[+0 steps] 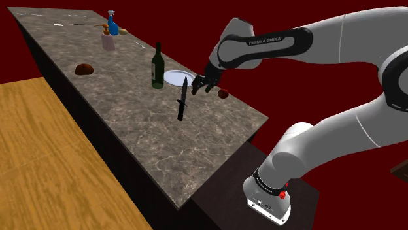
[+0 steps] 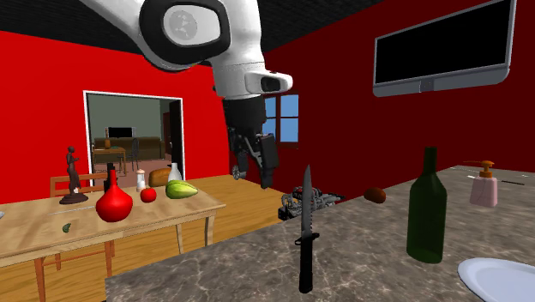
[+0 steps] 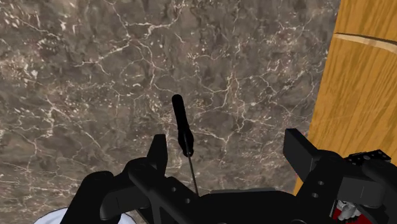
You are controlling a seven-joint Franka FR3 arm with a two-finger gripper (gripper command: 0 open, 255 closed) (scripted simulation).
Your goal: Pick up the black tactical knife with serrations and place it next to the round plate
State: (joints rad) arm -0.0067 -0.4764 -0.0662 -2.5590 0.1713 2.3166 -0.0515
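Observation:
The black knife (image 1: 182,99) stands upright on its handle on the marble counter (image 1: 131,111), its blade tip pointing up. My gripper (image 1: 203,86) hovers open above the counter by the blade end, between the plate and a small dark red ball (image 1: 223,93). The wrist view looks down on the knife (image 3: 184,132), which stands below and ahead of the open gripper (image 3: 229,153), nearer one finger and untouched. The second exterior view has the gripper (image 2: 255,176) hanging above and behind the knife (image 2: 304,232), with the plate (image 2: 501,279) at the lower right.
A dark green bottle (image 1: 157,65) stands right beside the plate. Farther along the counter are a brown lump (image 1: 84,68), a pink soap dispenser (image 1: 108,40) and a blue spray bottle (image 1: 112,25). The counter's long edge drops to wooden floor (image 1: 39,150). A wooden table (image 2: 103,219) with several items stands beyond.

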